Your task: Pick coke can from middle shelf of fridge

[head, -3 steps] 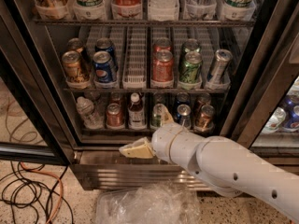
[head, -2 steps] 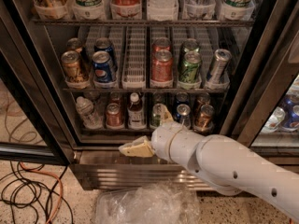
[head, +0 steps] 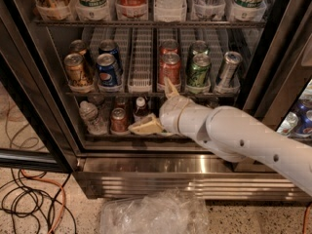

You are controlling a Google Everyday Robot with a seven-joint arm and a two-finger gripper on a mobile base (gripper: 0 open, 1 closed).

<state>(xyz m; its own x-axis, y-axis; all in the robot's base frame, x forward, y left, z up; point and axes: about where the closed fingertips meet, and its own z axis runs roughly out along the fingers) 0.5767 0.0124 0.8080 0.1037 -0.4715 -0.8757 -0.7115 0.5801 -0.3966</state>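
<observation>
The fridge stands open in front of me. Its middle shelf holds cans in lanes. A red coke can stands at the front of a lane right of centre, with a second red can behind it. My gripper hangs on the white arm in front of the lower shelf, just below the coke can and apart from it. It is open and empty: one cream finger points left, the other points up at the shelf rail under the can.
On the middle shelf are a blue Pepsi can, a gold can, a green can and a silver can. Bottles stand on the lower shelf. A plastic bag and cables lie on the floor.
The arm has risen and reached further toward the fridge. The gripper now sits higher, with a second finger showing just under the coke can.
</observation>
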